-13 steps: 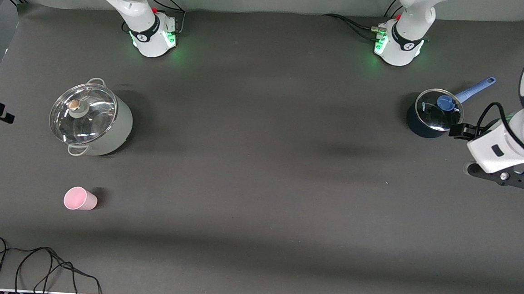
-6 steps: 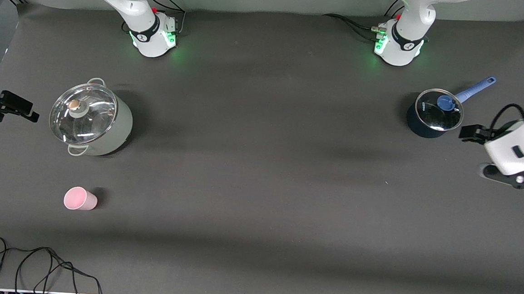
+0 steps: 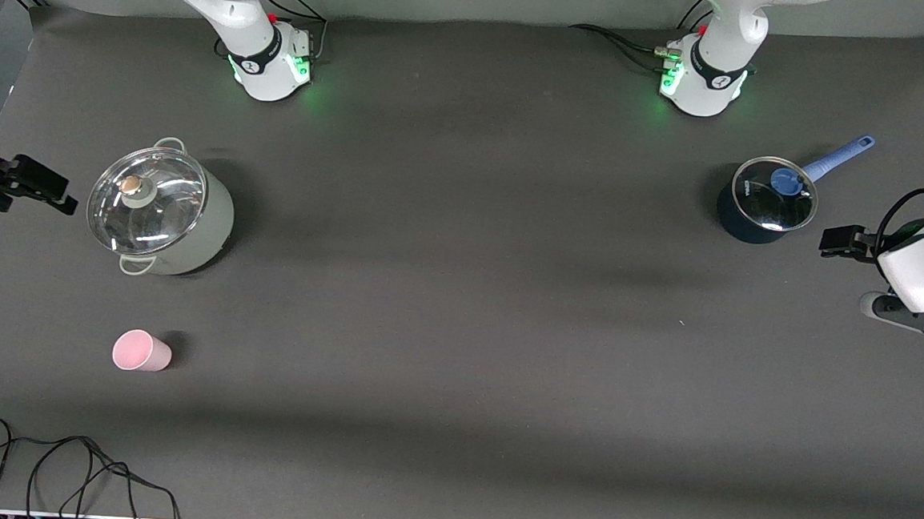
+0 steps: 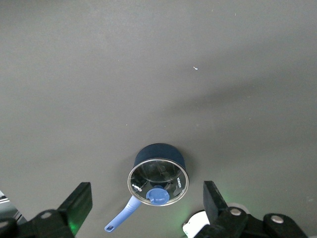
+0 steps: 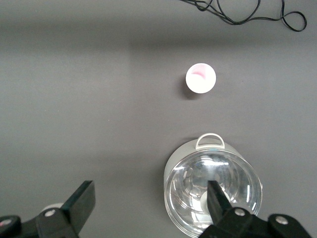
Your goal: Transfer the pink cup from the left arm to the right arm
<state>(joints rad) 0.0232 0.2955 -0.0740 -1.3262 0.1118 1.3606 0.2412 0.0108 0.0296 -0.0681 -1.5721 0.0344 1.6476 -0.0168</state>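
The pink cup [image 3: 141,351] stands on the dark table toward the right arm's end, nearer to the front camera than the grey pot [image 3: 158,210]. It also shows in the right wrist view [image 5: 200,79]. My right gripper [image 3: 16,182] hangs high at the table's edge beside the grey pot; in its wrist view [image 5: 150,194] it is open and empty. My left gripper [image 3: 908,315] is high at the left arm's end, near the blue saucepan [image 3: 764,199]. In its wrist view [image 4: 147,192] it is open wide and empty. Both grippers are well apart from the cup.
The grey pot has a glass lid and shows in the right wrist view [image 5: 213,193]. The blue saucepan with lid and blue handle shows in the left wrist view [image 4: 158,173]. A black cable [image 3: 72,464] lies at the table's front edge near the cup.
My left gripper has drifted away from the saucepan toward the table's end. My right gripper has come in from the edge toward the grey pot. The cup has not moved.
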